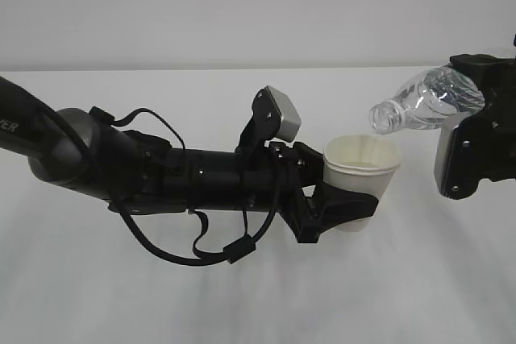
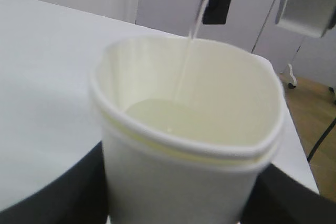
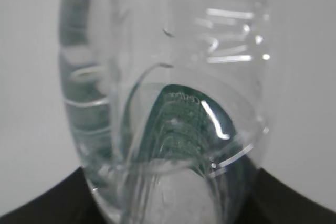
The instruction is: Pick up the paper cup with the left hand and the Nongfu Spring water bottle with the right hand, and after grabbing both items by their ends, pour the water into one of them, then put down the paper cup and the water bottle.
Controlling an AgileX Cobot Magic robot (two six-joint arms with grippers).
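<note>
L hand [image 1: 343, 207], black gripper on the long black arm w/ looping cables, is clamped round the lower body of the small cream-white tapered paper cup [image 1: 360, 173]; cup sits upright, held clear above the white tabletop [image 1: 242, 296]. Rim is squeezed out of round, seen clearly in L wrist view [image 2: 186, 129]. Black jaws show at both lower corners of that view, pressing the cup's sides.

R hand [image 1: 476, 151], boxy black gripper w/ silver-grey plate, grips the base end of the small clear ribbed plastic bottle [image 1: 427, 102]. Bottle is tilted, open neck pointing down-left, mouth just above and right of the cup rim, not touching. R wrist view: bottle [image 3: 168, 103] fills frame, dark jaw edges at bottom corners.

Thin stream of clear water [image 2: 189, 45] falls from above into the cup; shallow pool lies in the bottom.
</note>
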